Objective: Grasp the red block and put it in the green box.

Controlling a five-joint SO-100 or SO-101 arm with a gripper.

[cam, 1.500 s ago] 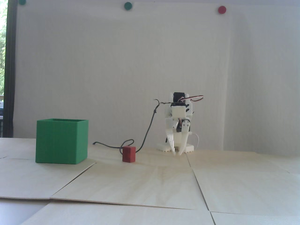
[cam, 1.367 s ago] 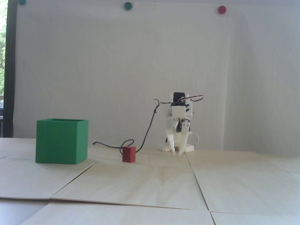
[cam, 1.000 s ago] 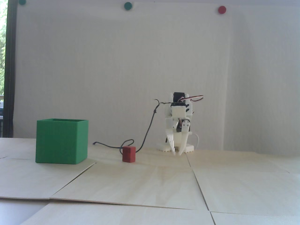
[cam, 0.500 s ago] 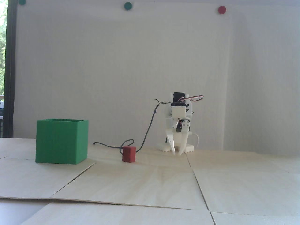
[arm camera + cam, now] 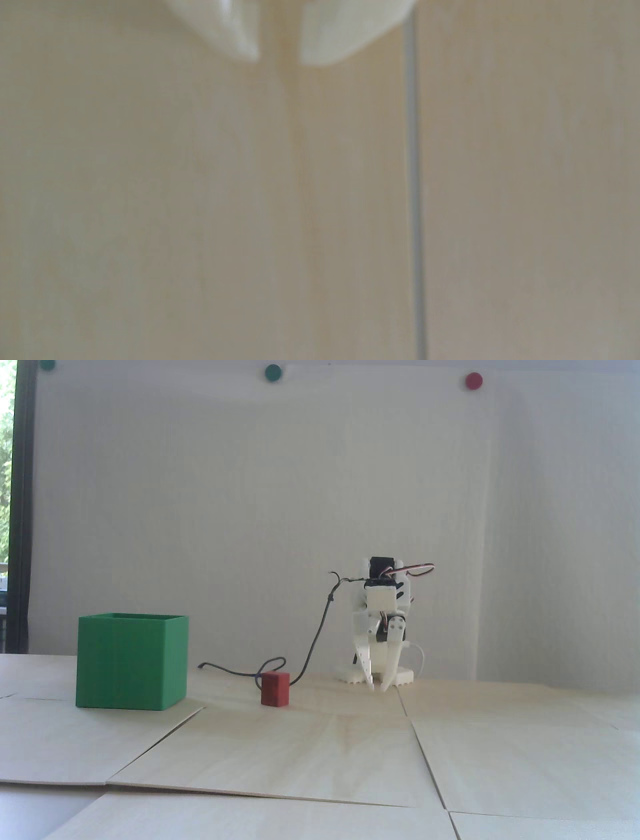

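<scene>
In the fixed view the small dark-red block (image 5: 275, 688) sits on the pale wooden table, right of the big green box (image 5: 131, 661) with a gap between them. My white gripper (image 5: 378, 689) hangs point-down at the arm's base, well to the right of the block, tips just over the table. Its jaws stand almost together with only a thin slit, and nothing is between them. In the wrist view the gripper (image 5: 280, 60) shows at the top edge over bare wood. Block and box are out of that view.
A dark cable (image 5: 315, 640) runs from the arm down to the table and loops just behind the block. Wooden panels with seams (image 5: 414, 207) cover the table. Round green (image 5: 273, 372) and red (image 5: 473, 380) dots are stuck on the white wall.
</scene>
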